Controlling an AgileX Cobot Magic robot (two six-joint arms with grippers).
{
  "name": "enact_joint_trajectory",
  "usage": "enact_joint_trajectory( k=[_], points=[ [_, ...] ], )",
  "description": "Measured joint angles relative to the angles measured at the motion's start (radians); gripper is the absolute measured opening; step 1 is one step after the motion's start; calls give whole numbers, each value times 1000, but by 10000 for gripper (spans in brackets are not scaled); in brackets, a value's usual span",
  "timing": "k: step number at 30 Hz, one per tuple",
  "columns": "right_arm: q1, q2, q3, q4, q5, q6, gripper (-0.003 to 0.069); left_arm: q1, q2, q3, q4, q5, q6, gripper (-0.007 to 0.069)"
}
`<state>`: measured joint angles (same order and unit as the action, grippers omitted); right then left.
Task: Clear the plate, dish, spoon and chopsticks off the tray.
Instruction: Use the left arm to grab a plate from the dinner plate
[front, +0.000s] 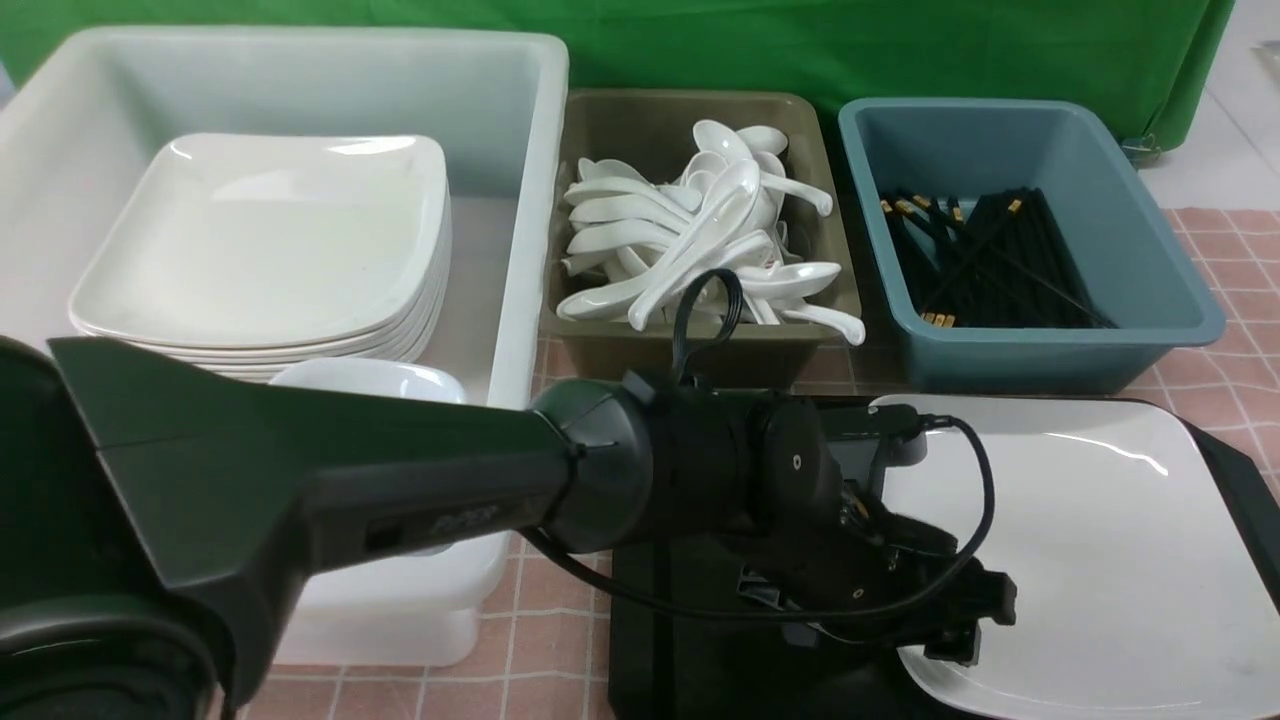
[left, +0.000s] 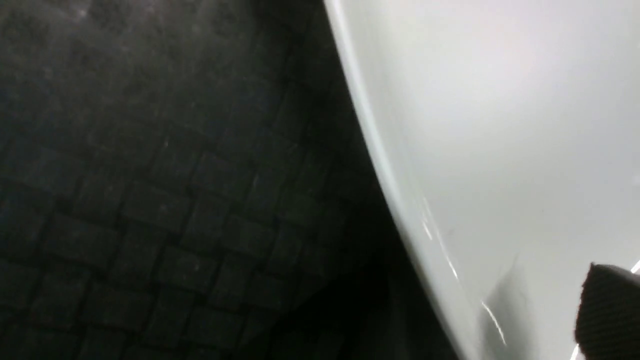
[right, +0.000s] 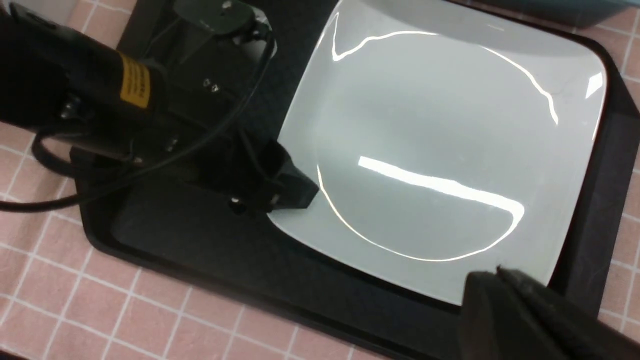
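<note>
The white plate (front: 1100, 560) lies on the black tray (front: 1235, 470). My left gripper (front: 965, 625) is low at the plate's left near rim, jaws open astride it. In the left wrist view one finger (left: 610, 310) hangs over the plate (left: 500, 125), casting a shadow, beside the tray (left: 150, 175). My right gripper (right: 497, 280) is shut and empty above a corner of the plate (right: 425, 125). That view also shows the left gripper (right: 292, 192) and the tray (right: 200, 240). No spoon, chopsticks or dish show on the tray; my left arm hides part of it.
A white bin (front: 520, 150) at the back left holds stacked plates (front: 260, 240) and a small dish (front: 370, 380). An olive bin (front: 600, 345) holds several spoons. A blue bin (front: 1150, 330) holds chopsticks. Pink checked cloth (front: 1230, 370) covers the table.
</note>
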<state>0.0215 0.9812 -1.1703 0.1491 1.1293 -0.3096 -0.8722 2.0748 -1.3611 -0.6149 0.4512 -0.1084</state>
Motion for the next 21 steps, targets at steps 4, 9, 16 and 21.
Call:
enact_joint_trajectory(
  k=[4, 9, 16, 21],
  points=[
    [-1, 0, 0, 1, 0, -10, 30, 1, 7, 1, -11, -6, 0, 244],
    [-6, 0, 0, 1, 0, -17, 30, 4, 12, 1, -47, -34, -26, 64],
    [-6, 0, 0, 1, 0, -24, 30, 8, -30, 1, -37, 5, 5, 35],
    [-6, 0, 0, 2, -1, -27, 30, 25, -78, 3, -13, 10, 24, 18]
  ],
)
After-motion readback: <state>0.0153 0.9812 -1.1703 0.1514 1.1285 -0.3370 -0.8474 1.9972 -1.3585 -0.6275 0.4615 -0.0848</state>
